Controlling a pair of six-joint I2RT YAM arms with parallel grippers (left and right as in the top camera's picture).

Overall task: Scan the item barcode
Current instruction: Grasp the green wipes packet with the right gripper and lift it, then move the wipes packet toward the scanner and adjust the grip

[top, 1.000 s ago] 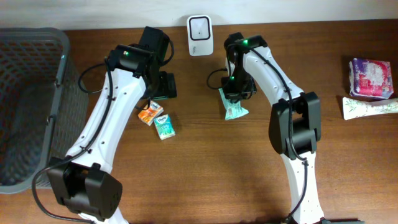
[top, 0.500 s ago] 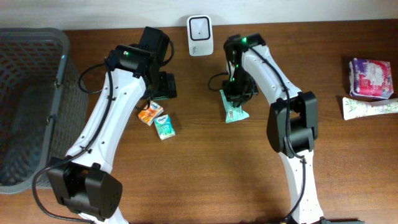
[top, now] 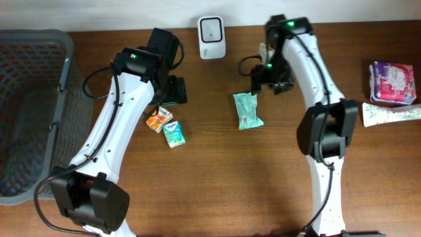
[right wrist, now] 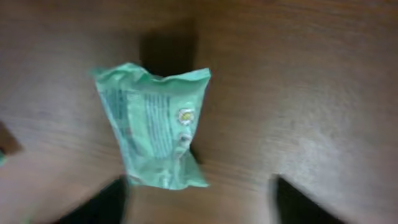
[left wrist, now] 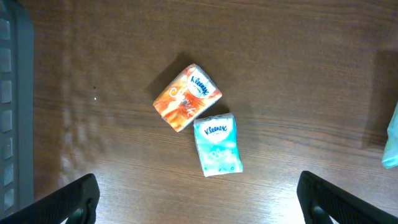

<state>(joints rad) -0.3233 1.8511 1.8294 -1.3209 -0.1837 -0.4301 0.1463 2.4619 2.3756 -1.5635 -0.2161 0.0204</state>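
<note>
The green packet (top: 247,110) lies flat on the table (top: 217,178), apart from the wide-spread, empty right gripper (right wrist: 199,199) and left gripper (left wrist: 199,193); likely light, soft and slippery, so pinch across its narrow middle.

Overhead looks down at a slant on the table (top: 217,184); wrist cameras face down nearer, over its middle; right's seemingly blurred.
</note>
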